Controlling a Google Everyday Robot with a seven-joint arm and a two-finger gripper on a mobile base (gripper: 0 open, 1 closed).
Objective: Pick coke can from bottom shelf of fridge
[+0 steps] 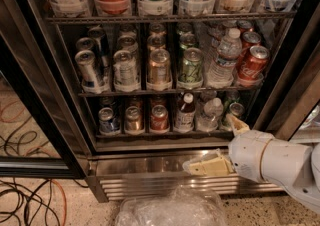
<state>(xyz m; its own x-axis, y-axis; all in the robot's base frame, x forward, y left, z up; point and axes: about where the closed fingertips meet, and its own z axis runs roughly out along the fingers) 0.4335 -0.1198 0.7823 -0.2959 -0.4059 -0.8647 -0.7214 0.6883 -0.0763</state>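
Note:
The coke can (159, 118) is a small red can with a silver top. It stands at the front of the bottom shelf (150, 133) of the open fridge (150, 170), third lane from the left. A brownish-gold can (133, 119) and a blue-and-silver can (107, 120) stand to its left. My gripper (223, 145) is low at the right, in front of the steel base, below and to the right of the coke can. It is open and empty, with one cream finger (207, 165) pointing left and the other (238, 124) pointing up.
Small bottles (186, 112) and a green can (235, 110) fill the right lanes of the bottom shelf. Larger cans stand on the rack above, with red ones (252, 62) at the right. A crinkled clear plastic bag (170, 210) lies on the floor. Cables (30, 200) lie at the left.

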